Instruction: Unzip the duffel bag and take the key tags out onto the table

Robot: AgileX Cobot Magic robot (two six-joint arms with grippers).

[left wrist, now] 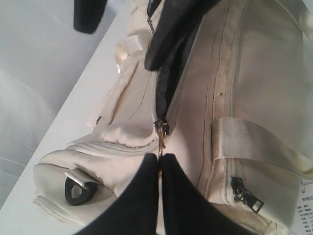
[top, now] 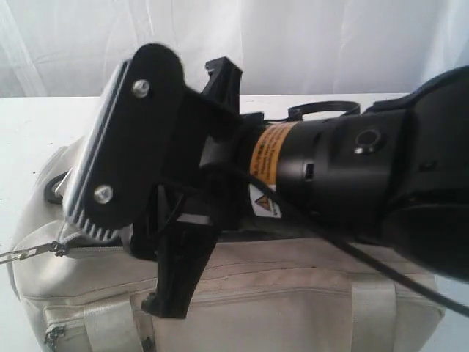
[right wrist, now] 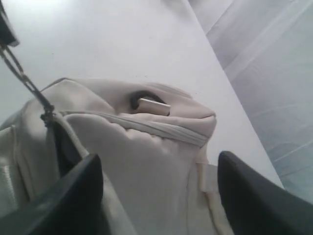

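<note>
Black and bulky, the right robot arm [top: 352, 176] fills most of the exterior view, reaching across the cream-white fabric duffel bag [top: 293, 301], which rests on the white counter [top: 29, 132]. The bag's grey zip is parted along the top, showing dark grey lining [left wrist: 166, 83]. Its slider [left wrist: 161, 127] sits at the end near a black strap ring [left wrist: 74, 188]. The coloured plastic key tags show in no view; I judge they are inside the bag.

The left claw [left wrist: 160, 159] is pinched tight on the metal zip pull [left wrist: 160, 144], drawing it taut. The right claw [right wrist: 156, 191] stands wide apart over the bag's end and holds nothing.

Risks, as I judge them:
- Reaching in blind, the right claw may close on lining instead of the tags.
- A finger could snag the webbing handle [left wrist: 254, 142] and drag the bag.
- If the thin pull slips from the left claw, the mouth could sag shut.

An orange label [top: 272, 150] and a white triangle sticker [top: 264, 202] on the arm carry print too small to read. So does the bag's white tag [left wrist: 305, 215].
</note>
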